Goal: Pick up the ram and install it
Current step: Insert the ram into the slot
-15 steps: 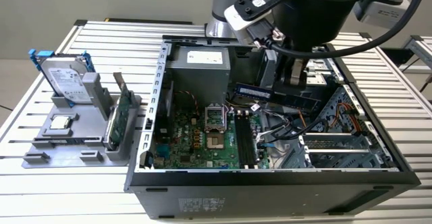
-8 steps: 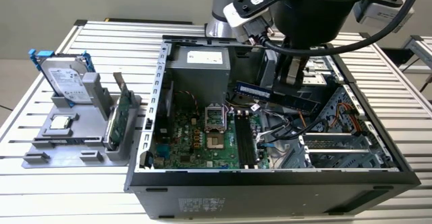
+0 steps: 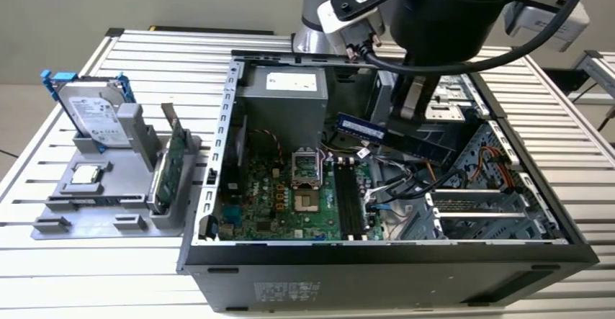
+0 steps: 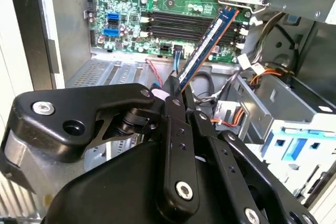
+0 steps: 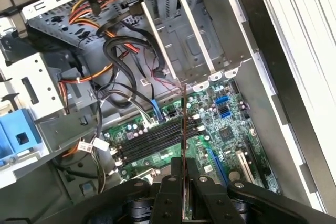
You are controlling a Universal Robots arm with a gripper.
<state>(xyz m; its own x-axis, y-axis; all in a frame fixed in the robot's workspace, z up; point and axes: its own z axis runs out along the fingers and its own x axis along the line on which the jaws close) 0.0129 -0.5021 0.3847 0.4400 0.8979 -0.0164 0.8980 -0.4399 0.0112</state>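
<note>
The ram (image 3: 361, 127) is a thin bluish-green stick with a white label. It hangs tilted inside the open computer case (image 3: 221, 160), above the motherboard (image 3: 274, 200). My gripper (image 3: 404, 123) is shut on the middle of it. In the second wrist view the black fingers (image 4: 173, 109) clamp the ram (image 4: 210, 40), and one end points toward the black memory slots (image 4: 181, 23). In the first wrist view the ram (image 5: 183, 124) shows edge-on above the memory slots (image 5: 152, 137), coming out of the gripper (image 5: 184, 170).
A grey tray (image 3: 72, 214) at the exterior view's left holds a silver hard drive (image 3: 96, 117) in a blue bracket, an upright green card (image 3: 169, 166) and a small chip (image 3: 86, 175). Loose cables (image 3: 408, 182) and a metal drive cage (image 3: 480, 204) crowd the case beside the slots.
</note>
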